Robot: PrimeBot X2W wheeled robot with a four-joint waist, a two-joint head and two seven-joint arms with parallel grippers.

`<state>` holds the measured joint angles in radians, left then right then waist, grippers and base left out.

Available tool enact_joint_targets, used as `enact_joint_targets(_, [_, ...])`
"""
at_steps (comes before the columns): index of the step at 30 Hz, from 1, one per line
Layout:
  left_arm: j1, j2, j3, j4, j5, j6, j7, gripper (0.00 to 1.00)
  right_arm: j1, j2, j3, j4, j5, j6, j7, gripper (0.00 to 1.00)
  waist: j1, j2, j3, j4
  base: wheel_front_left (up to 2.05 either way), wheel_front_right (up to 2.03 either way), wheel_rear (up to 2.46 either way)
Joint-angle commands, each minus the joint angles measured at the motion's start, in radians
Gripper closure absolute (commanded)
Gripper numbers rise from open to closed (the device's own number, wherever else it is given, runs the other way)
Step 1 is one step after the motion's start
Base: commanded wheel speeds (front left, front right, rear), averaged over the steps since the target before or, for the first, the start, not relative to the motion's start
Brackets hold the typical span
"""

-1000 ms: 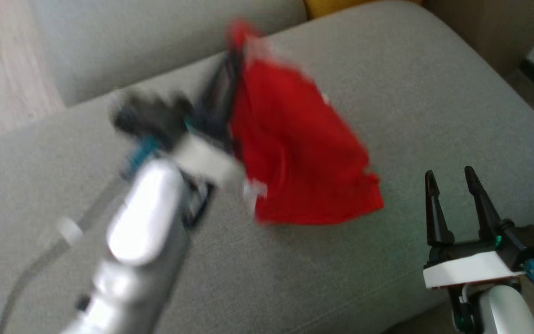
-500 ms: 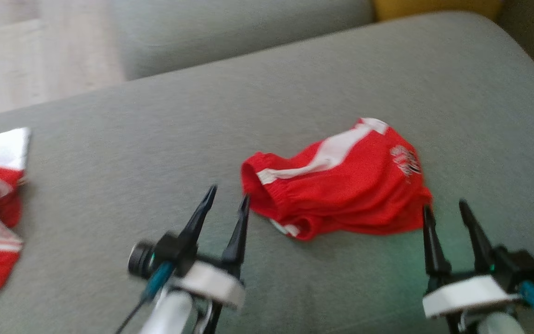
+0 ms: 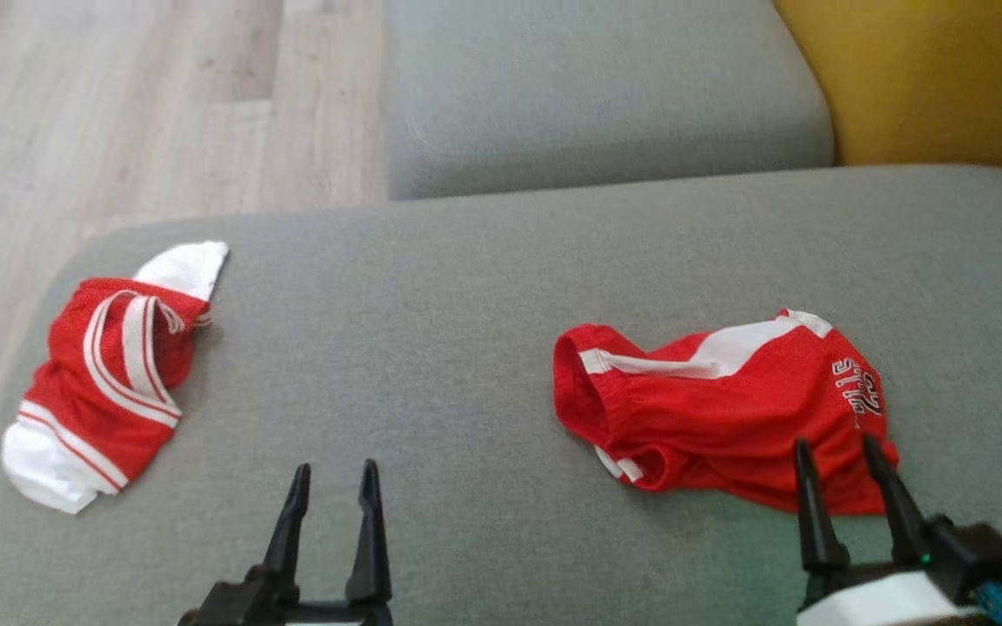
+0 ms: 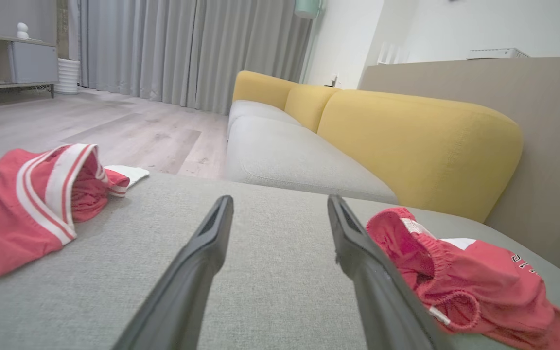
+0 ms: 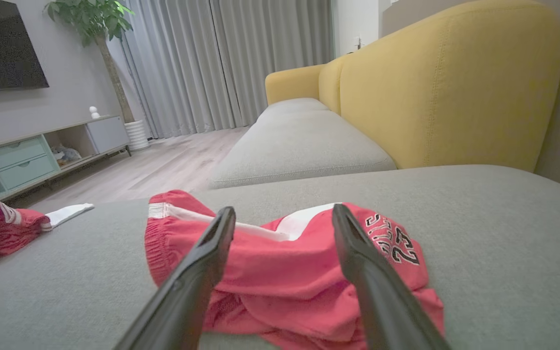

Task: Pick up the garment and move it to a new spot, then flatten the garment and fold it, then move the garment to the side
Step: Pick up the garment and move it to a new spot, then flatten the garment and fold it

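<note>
Red shorts [image 3: 718,409] lie crumpled right of centre on the grey sofa cushion [image 3: 466,348], with the waistband [image 3: 588,391] facing left. Both sets of fingers are spread wide and hold nothing. Your left gripper [image 3: 335,469] is over bare cushion; your right gripper [image 3: 838,443] is at the shorts' near hem. To flatten, pinch the waistband with the left and a hem corner with the right, then pull apart evenly. Skip the red-and-white jersey [image 3: 110,374], well apart on the left.

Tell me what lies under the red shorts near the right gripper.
The red shorts lie crumpled on the grey sofa cushion. Whatever the fabric covers cannot be seen.
</note>
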<state>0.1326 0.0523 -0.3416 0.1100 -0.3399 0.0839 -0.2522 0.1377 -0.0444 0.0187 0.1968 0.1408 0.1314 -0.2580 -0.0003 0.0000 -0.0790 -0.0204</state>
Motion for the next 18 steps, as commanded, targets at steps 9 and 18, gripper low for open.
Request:
enact_joint_targets(9, [-0.012, -0.002, 0.064, -0.060, 0.052, 0.005, -0.009, 0.00, 0.002, -0.006, 0.039, -0.039, -0.005, -0.001, -0.004, 0.00, 0.0003, 0.0000, -0.027, 0.025, 0.00, 0.00, 0.00])
enact_joint_targets(18, [-0.010, -0.002, 0.073, -0.047, 0.059, 0.007, -0.009, 0.00, 0.002, -0.006, 0.051, -0.038, -0.013, -0.001, -0.004, 0.00, 0.0003, 0.0000, -0.028, 0.022, 0.00, 0.00, 0.00])
